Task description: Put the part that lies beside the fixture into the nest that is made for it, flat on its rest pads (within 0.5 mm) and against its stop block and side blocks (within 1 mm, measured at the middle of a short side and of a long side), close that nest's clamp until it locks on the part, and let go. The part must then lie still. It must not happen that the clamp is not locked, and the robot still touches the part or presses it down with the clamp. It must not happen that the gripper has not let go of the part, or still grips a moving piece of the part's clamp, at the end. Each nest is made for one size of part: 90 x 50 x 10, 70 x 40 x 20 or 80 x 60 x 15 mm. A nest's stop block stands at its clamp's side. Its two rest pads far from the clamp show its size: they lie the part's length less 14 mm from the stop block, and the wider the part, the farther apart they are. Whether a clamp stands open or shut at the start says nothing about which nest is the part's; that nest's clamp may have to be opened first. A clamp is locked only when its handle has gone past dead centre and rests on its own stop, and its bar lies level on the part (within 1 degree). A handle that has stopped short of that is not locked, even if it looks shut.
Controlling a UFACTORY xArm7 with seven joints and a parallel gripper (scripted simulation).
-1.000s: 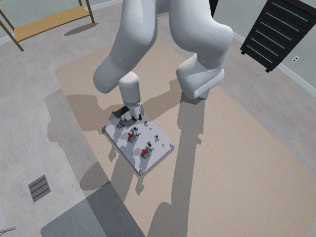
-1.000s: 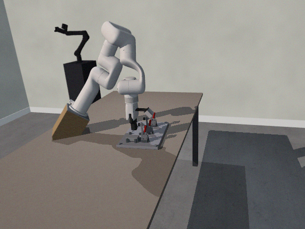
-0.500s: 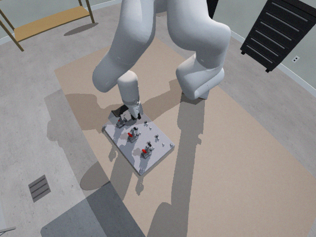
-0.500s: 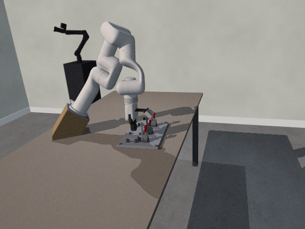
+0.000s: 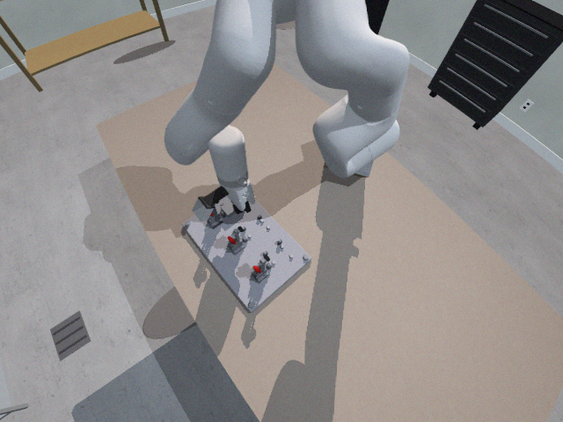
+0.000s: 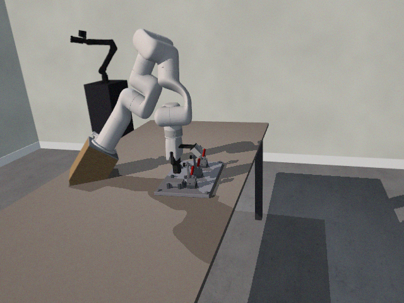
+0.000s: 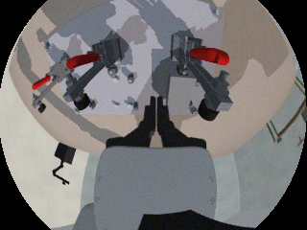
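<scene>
black fingertips of the gripper [image 5: 242,208] [image 6: 176,172] [image 7: 156,98] meet, nothing between them, near a grey part [image 7: 181,92].

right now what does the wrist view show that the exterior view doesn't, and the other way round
Only the wrist view: the part's broad top face, a light grey block in the nest at the image's right.
Only the exterior view: the wooden mounting block under the arm and a table leg.
Both: the pincer, closed on nothing, and three red clamp handles.
</scene>
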